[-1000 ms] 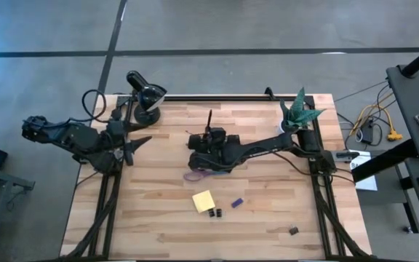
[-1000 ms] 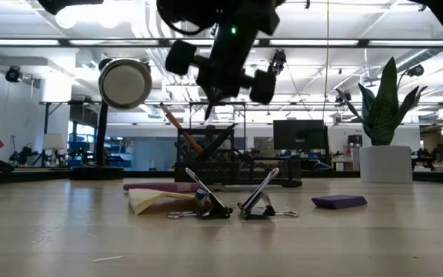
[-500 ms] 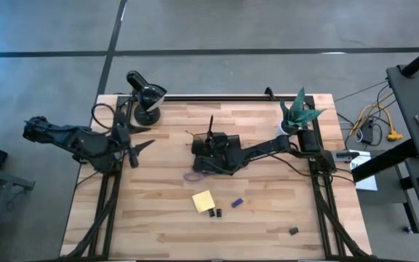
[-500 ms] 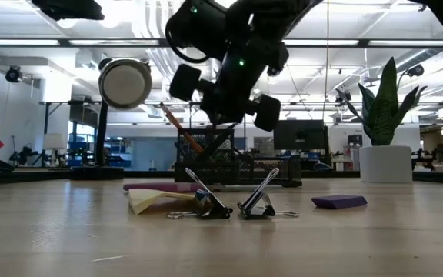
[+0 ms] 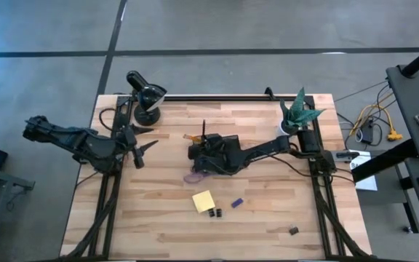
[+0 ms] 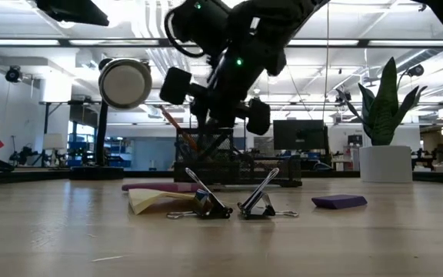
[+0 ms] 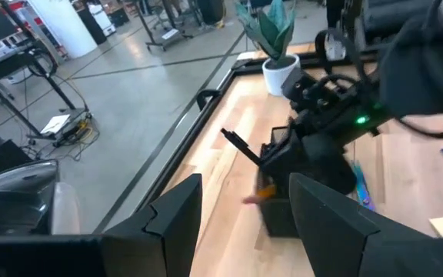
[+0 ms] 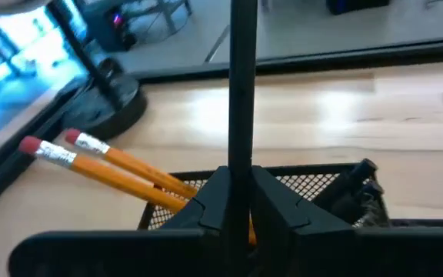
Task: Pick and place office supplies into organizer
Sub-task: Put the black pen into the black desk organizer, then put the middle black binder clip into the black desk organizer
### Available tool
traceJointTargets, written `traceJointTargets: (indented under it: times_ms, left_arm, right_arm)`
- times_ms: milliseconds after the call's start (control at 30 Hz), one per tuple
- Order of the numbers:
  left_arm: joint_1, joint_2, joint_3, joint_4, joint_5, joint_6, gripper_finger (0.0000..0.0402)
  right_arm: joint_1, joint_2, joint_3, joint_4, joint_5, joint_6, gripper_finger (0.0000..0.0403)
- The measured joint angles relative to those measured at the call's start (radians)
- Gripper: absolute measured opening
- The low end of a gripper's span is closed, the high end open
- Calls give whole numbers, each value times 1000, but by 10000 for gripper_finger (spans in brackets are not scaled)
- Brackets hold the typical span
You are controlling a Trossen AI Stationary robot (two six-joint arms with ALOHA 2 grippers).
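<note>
The organizer (image 5: 211, 149) is a small black wire-mesh box near the middle of the wooden surface (image 5: 268, 218); in the right wrist view its mesh wall (image 8: 306, 188) shows plainly. Two yellow pencils (image 8: 114, 165) with pink erasers and silver ferrules lean out of it at a slant. A thin black pen (image 8: 241, 92) stands upright over the box, pinched between the fingers of the right claw (image 8: 239, 204), which are clamped together on its shaft. From above, the right claw (image 5: 208, 154) sits directly over the organizer.

Just beside the box, toward the front of the surface, lie purple-handled scissors (image 5: 195, 175). Farther forward sit a yellow sticky-note pad (image 5: 203, 201), two black binder clips (image 5: 214, 212) close together, and a small purple block (image 5: 236, 202); another black clip (image 5: 294, 231) lies well apart near the front right corner.

The left claw (image 5: 142, 149) waits at the left side of the surface, its fingers (image 7: 179, 211) standing partly open and holding nothing. A black desk lamp (image 5: 145, 96) and a green potted plant (image 5: 299, 110) occupy the back corners.
</note>
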Motion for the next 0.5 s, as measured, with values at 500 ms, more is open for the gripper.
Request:
traceJointTargets:
  times_ms: [500]
  left_arm:
    - [0, 97, 10, 92, -28, -5, 180]
  right_arm:
    - [47, -54, 22, -21, -32, -183, 155]
